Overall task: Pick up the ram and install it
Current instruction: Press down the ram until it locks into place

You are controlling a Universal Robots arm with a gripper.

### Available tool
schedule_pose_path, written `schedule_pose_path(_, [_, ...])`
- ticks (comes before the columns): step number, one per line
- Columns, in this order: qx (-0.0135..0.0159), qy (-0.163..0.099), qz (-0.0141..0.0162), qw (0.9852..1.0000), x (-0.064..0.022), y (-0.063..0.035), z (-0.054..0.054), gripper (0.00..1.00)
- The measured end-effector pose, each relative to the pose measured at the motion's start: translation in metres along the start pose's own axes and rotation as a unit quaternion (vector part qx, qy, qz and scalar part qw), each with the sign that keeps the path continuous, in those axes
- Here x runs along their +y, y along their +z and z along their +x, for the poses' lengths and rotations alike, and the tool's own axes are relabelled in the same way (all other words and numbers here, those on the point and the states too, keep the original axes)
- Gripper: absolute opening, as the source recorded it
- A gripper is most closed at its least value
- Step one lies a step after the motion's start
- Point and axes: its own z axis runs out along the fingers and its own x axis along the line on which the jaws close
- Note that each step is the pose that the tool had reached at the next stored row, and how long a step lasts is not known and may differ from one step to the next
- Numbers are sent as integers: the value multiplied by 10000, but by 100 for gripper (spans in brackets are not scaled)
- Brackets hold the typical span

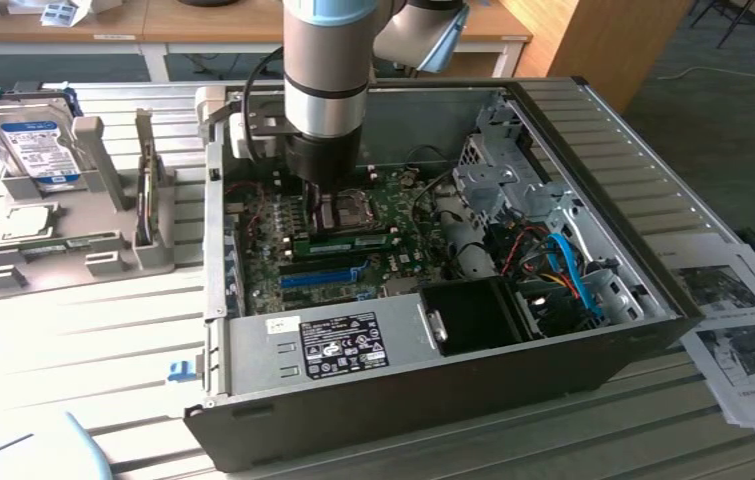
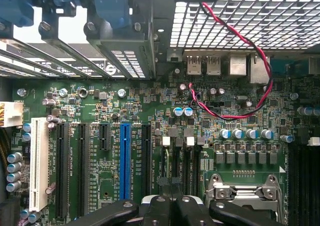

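The arm reaches down into an open computer case lying on its side on a slatted white worktop. Its gripper hangs low over the motherboard, just beside the silver processor socket. The fingers are closed: in the wrist view their dark tips show, together, with nothing visibly held.

The ram lies as a narrow green stick across the motherboard, just in front of the socket and below the gripper, with a small white label near its middle; whether it is fully seated cannot be told. A blue slot runs alongside it, nearer the power supply.

Around the work, a black fan shroud and a tangle of blue, red and orange cables crowd the case toward the exterior view's right, and a metal drive cage stands behind them. In the wrist view a red-and-black wire pair loops across the board near the rear ports.

The power supply carries a white-and-black label whose print is too small to read. On the exterior view's left, a grey holder keeps a hard drive upright with a blue-and-white label, also illegible. Printed sheets lie on the exterior view's right, partly cut off. Fine white lettering on the motherboard in the wrist view cannot be made out.
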Motion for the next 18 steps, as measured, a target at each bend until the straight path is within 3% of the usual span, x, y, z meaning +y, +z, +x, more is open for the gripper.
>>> schedule_pose_path(18, [-3, 0, -1, 10000, -1, 41, 0, 9])
